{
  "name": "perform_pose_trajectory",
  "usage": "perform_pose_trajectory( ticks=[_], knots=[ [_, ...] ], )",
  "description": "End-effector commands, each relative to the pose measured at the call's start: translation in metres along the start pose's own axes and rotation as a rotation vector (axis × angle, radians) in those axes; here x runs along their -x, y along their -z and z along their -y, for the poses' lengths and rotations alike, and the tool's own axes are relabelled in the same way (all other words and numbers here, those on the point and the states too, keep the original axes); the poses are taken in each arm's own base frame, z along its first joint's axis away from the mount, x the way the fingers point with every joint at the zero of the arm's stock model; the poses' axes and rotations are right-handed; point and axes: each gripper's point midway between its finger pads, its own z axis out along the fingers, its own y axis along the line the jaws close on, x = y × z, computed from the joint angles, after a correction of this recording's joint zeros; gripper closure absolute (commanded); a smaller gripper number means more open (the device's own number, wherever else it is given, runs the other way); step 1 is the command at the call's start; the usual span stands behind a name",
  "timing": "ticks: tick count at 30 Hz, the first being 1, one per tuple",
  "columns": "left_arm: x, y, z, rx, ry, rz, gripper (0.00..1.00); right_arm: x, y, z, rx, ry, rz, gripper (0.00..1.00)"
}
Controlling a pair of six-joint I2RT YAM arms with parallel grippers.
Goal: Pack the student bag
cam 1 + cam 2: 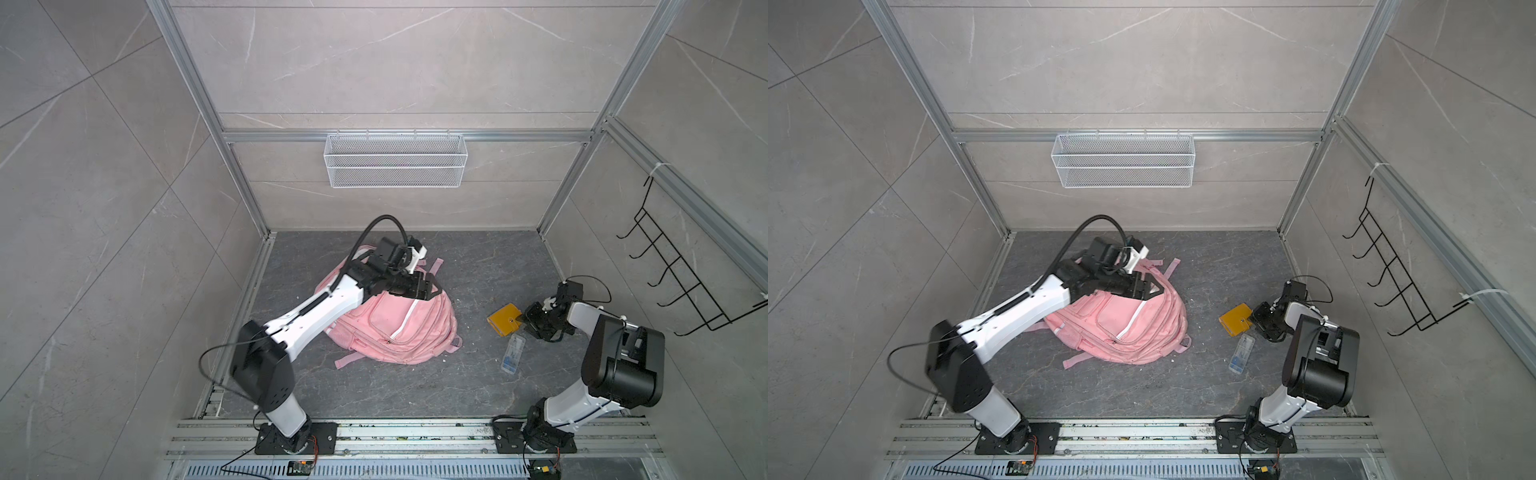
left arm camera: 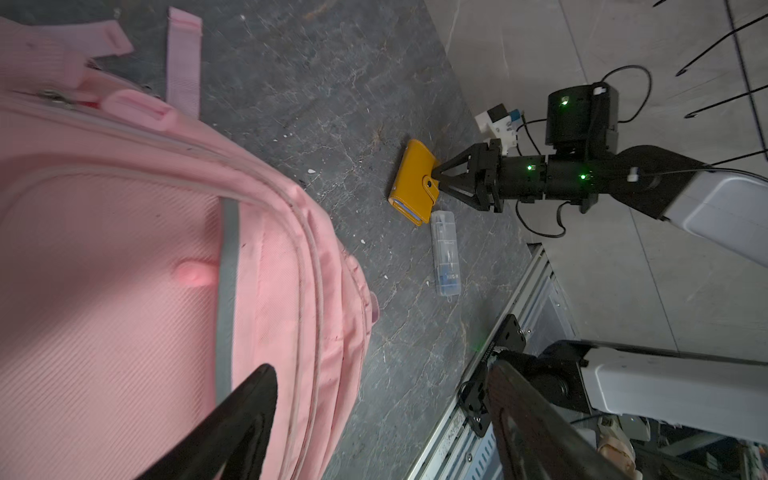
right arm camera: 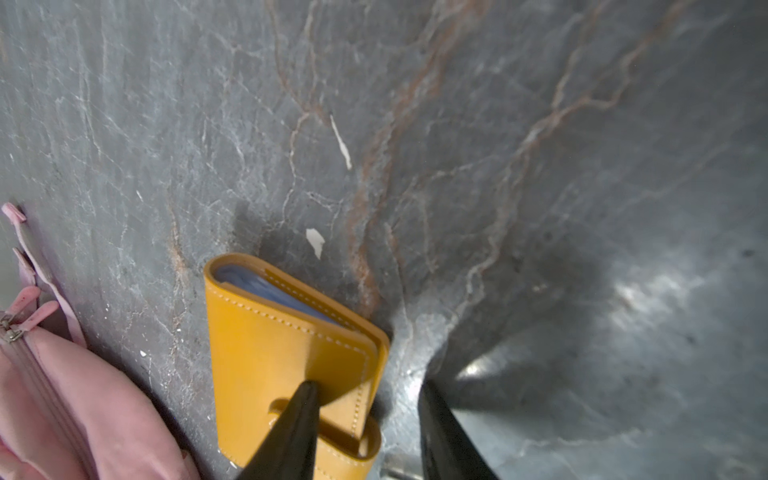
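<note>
A: What is shown in both top views?

B: The student bag (image 1: 390,324) is seen lying flat, front up, on the left middle of the table (image 1: 415,390). Its straps stick out on different sides. The left fingers (image 1: 424,289) are held spread wide above its far part, and nothing is gripped. To the right, well apart from the bag, a yellow wallet (image 1: 503,319) is met by the right fingers (image 1: 525,321) at its right edge. A clear plastic case (image 1: 513,353) lies just near of the wallet.

A: And from the left wrist?

B: The left fingers (image 2: 249,407) are seen parted over the pink fabric (image 2: 124,249). No open pocket can be made out. Across bare table, the right fingers (image 2: 457,162) are pointed at the wallet's (image 2: 413,183) snap tab.

A: From the right wrist?

B: The right fingers (image 3: 295,424) are seen apart. One is over the wallet (image 3: 282,353) and the other beside its edge on the table. A finished grip cannot be confirmed.

A: So what is the next move governed by?

B: It is judged that the wallet must be carried leftward to the bag. The right arm is nearer the wallet, and the left arm is placed to hold a pocket open.
</note>
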Motion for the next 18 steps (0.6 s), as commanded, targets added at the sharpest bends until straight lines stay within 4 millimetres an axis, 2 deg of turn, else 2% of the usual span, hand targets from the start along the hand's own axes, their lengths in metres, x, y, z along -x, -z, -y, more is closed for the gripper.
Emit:
perform_pose_trajectory(
  ticks=[1,5,8,11,13,18],
  knots=[
    [0.023,-0.030,0.031,-0.091,-0.026,0.001,0.18,0.003,-0.006,-0.001,-0.006,0.005,-0.013,0.66],
    [0.027,-0.079,0.031,-0.100,0.014,-0.067,0.19,0.004,-0.013,0.000,-0.015,0.012,-0.029,0.75],
    [0.024,-0.109,0.029,-0.097,0.022,-0.109,0.19,0.004,-0.017,-0.005,-0.031,0.043,-0.044,0.79],
    [0.020,-0.133,0.022,-0.096,0.053,-0.137,0.20,0.001,-0.019,-0.016,-0.066,0.104,-0.059,0.81],
    [0.012,-0.154,0.009,-0.082,0.093,-0.169,0.21,-0.001,-0.019,-0.021,-0.087,0.133,-0.066,0.82],
    [-0.001,-0.186,-0.002,-0.072,0.153,-0.212,0.23,-0.012,-0.021,-0.025,-0.101,0.146,-0.082,0.85]
  ],
)
